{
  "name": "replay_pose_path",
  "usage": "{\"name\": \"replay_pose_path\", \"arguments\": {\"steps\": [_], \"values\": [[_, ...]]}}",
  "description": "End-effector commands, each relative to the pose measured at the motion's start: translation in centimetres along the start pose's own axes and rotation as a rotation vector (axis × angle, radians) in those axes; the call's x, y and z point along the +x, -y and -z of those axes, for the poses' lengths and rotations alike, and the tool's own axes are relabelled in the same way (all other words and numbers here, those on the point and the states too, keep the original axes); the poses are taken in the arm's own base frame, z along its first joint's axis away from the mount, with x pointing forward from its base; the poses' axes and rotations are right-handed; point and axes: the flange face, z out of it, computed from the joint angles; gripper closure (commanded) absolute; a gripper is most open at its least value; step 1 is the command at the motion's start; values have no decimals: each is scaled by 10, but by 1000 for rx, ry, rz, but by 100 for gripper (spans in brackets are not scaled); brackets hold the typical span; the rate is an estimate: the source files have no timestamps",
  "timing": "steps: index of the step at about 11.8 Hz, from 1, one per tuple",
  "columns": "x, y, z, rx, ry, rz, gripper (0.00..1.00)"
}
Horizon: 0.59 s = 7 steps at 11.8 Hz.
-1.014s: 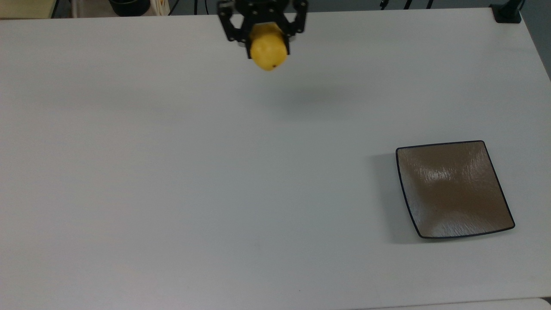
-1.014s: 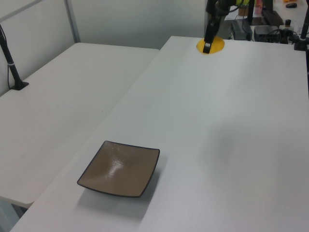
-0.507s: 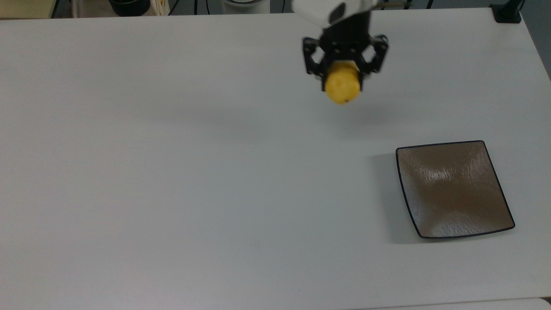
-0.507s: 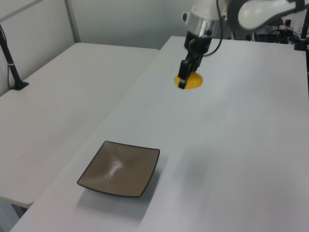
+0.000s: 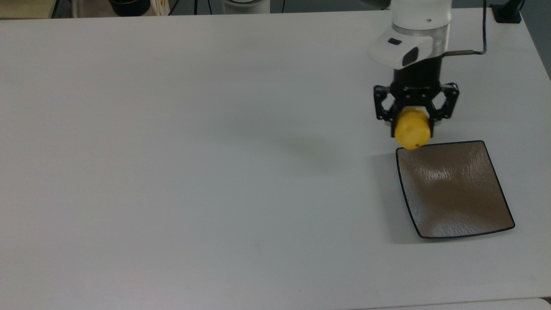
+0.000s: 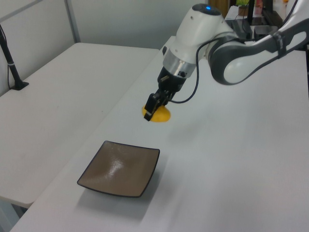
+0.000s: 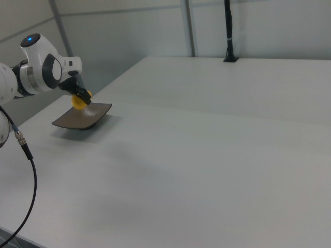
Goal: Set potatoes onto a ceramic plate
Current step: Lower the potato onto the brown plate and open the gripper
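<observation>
While airborne: one potato (image 5: pixel 412 134), one plate (image 5: pixel 454 189).

The claw (image 5: pixel 413 122) hides the potato's (image 5: pixel 412 134) upper half — its grip in plain view.

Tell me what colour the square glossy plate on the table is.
The square glossy plate is brown-grey with a thin dark rim, clearest in the top view.
</observation>
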Motion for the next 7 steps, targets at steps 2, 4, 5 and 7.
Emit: {"name": "replay_pose_path", "arguments": {"steps": [2, 4, 5, 7], "values": [[4, 37, -43, 74, -88, 3, 100], [-8, 52, -60, 136, -136, 23, 97], [-11, 52, -69, 156, -152, 27, 97], [-19, 57, -83, 183, -170, 33, 96]]}}
